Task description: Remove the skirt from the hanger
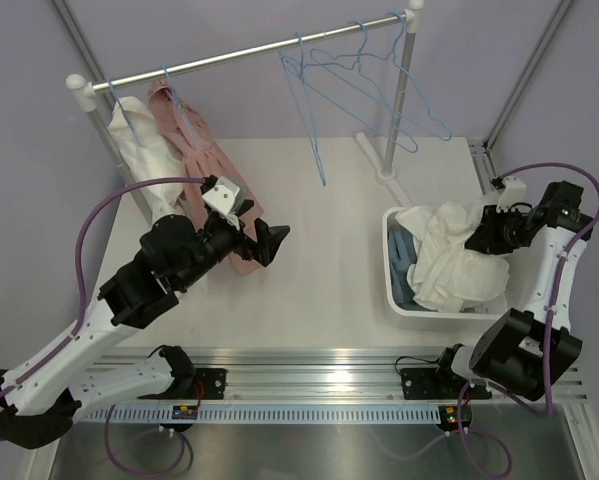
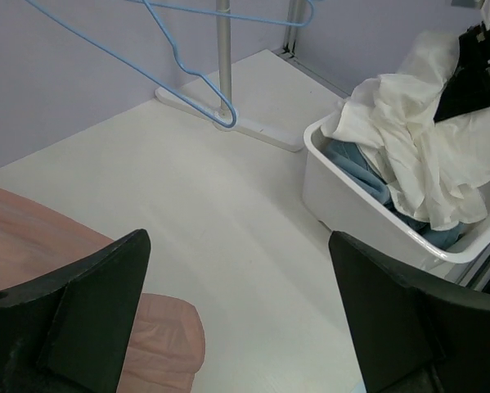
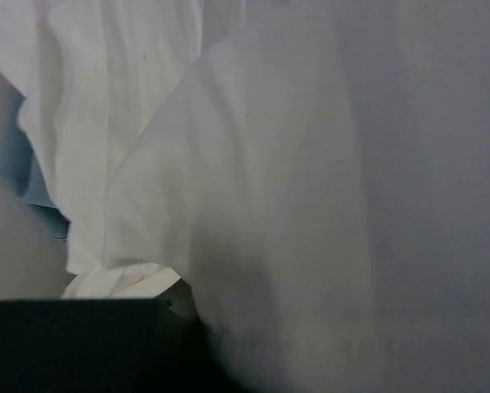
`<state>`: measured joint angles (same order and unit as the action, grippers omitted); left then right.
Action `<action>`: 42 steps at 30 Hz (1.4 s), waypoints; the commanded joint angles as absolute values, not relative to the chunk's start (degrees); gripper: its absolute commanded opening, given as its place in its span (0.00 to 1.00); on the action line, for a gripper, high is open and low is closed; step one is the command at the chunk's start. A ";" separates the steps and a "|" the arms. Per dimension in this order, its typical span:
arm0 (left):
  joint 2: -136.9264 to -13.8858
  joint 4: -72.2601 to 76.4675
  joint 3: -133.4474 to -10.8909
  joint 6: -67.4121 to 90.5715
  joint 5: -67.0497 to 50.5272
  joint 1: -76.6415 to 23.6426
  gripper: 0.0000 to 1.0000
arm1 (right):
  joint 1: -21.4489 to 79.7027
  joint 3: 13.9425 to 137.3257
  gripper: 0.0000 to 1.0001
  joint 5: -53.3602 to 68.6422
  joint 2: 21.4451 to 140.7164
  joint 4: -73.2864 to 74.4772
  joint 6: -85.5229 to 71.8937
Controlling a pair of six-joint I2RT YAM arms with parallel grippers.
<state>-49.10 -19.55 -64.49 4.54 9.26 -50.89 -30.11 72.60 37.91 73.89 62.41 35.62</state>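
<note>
A pink skirt (image 1: 191, 148) hangs on a light blue hanger (image 1: 169, 85) at the left end of the rail, its lower part lying on the table (image 2: 32, 246). My left gripper (image 1: 264, 243) hovers just right of that lower part, jaws wide open with nothing between them (image 2: 238, 246). My right gripper (image 1: 482, 230) sits over the white bin, shut on a white garment (image 1: 449, 255) that drapes into the bin. In the right wrist view the white cloth (image 3: 228, 164) fills the frame, and only one dark finger (image 3: 81, 344) shows.
A white garment (image 1: 139, 148) hangs beside the skirt on the metal rail (image 1: 259, 50). Empty blue hangers (image 1: 364, 70) hang at the rail's right end. The white bin (image 1: 391, 262) at the right holds blue cloth (image 1: 404, 265). The rail's right post (image 1: 399, 100) stands behind the bin.
</note>
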 commanded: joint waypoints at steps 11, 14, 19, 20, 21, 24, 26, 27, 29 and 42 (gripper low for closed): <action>-49.04 -12.66 -57.13 8.17 8.17 -50.71 0.96 | -30.06 53.88 0.11 23.47 79.54 49.66 44.29; -49.13 -11.78 -55.64 9.22 8.44 -50.71 0.97 | -30.06 54.92 0.24 23.64 78.93 50.71 45.70; -49.48 -11.95 -55.11 10.55 9.58 -50.71 0.98 | -29.97 64.49 0.55 25.48 75.06 59.49 48.34; -49.48 -12.13 -55.19 10.89 10.10 -50.63 0.99 | -30.06 69.56 0.68 25.84 74.45 60.98 48.51; -49.48 -12.30 -55.28 10.99 10.37 -50.63 0.99 | -30.06 72.57 0.75 26.19 74.27 62.39 48.69; -49.04 -12.74 -55.98 11.07 11.16 -50.63 0.99 | -30.06 83.30 0.99 28.47 74.97 66.97 48.87; -49.04 -13.71 -56.51 10.81 11.60 -50.71 0.99 | -29.97 90.04 0.99 30.32 75.85 69.25 47.90; -48.87 -13.97 -57.21 10.72 11.69 -50.63 0.99 | -29.97 92.35 0.99 30.84 77.33 70.21 46.16; -48.78 -15.03 -58.18 10.46 11.95 -50.63 0.99 | -30.06 98.83 1.00 32.95 79.96 71.27 43.69; -47.55 -21.53 -63.72 9.32 14.41 -50.63 0.99 | -30.06 101.43 1.00 30.94 76.38 48.46 14.60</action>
<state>-48.73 -21.34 -61.23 9.96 12.16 -50.87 -30.06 103.42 32.32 80.55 58.54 22.81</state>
